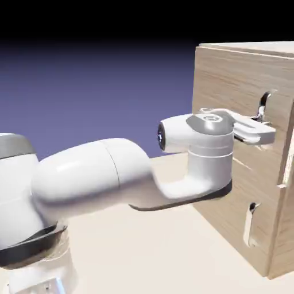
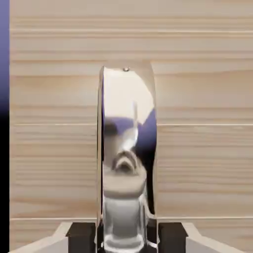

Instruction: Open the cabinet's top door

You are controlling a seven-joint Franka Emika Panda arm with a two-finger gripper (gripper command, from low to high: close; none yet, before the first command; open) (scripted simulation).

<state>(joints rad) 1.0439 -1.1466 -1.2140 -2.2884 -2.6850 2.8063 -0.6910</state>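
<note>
Hand view shows the hand [image 2: 126, 239] pinching the top door's [image 2: 197, 148] silver handle [image 2: 127, 148], on the cabinet [image 1: 229, 86] standing on the counter [image 1: 172, 252], above the lower panel's shorter handle [image 1: 250, 224].

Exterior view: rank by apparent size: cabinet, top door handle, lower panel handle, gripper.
1. cabinet, largest by far
2. gripper, shut on the top door handle
3. top door handle and lower panel handle: unsure. The gripper hides part of the top handle, so the visible stretches look alike.
</note>
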